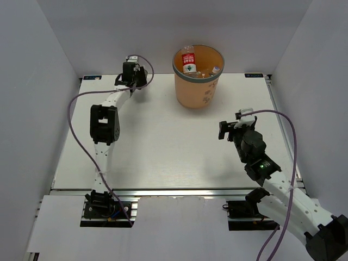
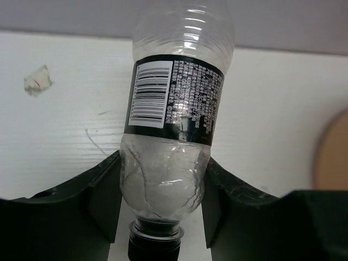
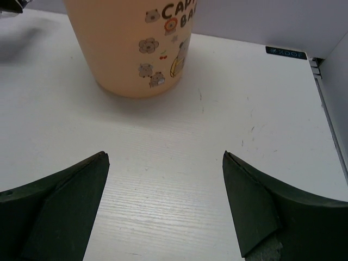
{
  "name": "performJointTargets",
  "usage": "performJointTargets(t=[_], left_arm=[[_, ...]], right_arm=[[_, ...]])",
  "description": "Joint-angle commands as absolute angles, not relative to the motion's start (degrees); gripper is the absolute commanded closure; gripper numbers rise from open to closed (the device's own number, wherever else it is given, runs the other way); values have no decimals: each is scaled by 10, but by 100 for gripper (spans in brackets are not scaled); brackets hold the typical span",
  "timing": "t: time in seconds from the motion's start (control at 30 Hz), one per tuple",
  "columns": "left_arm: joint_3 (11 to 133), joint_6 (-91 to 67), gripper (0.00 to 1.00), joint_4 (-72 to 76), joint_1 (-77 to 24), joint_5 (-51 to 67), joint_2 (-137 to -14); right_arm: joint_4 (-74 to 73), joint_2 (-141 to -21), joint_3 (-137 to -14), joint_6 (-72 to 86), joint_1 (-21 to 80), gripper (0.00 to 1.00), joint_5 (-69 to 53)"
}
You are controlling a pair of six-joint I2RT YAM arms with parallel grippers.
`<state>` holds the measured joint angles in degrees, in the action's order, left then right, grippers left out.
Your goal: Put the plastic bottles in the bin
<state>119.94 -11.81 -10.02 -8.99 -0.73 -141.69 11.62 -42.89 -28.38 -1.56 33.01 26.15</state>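
Two claws: left claw (image 2: 160, 182) clamps the dark-labelled bottle (image 2: 176, 98), right claw (image 3: 165, 157) gapes wide.

Bottle (image 2: 176, 103): clear glossy plastic, dented; dark shiny label. Bin (image 1: 196, 91): smooth orange plastic. Table (image 1: 163, 149): white, matt, faint wood grain, scuffed. Jaws: dark matt plastic.

bin (image 1: 198, 81) at far centre, open table (image 1: 163, 152) before it

The left arm (image 1: 103, 124) stretches far forward, its left gripper (image 2: 160, 198) clamped on a dark-labelled bottle (image 2: 176, 95), cap toward the palm. The right arm (image 1: 263, 166) bends at the elbow, right gripper (image 3: 166, 196) spread wide.
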Motion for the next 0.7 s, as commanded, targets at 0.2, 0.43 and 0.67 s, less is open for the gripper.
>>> performJointTargets(t=[0.2, 0.43, 0.67], left_arm=[[1109, -119, 56, 8, -201, 83, -1107], [1304, -105, 54, -76, -293, 58, -1227], [1380, -132, 18, -59, -314, 45, -1298]], right_arm=[[121, -337, -285, 10, 327, 11, 263], [114, -330, -286, 12, 327, 11, 259], [95, -332, -295, 16, 326, 11, 256]])
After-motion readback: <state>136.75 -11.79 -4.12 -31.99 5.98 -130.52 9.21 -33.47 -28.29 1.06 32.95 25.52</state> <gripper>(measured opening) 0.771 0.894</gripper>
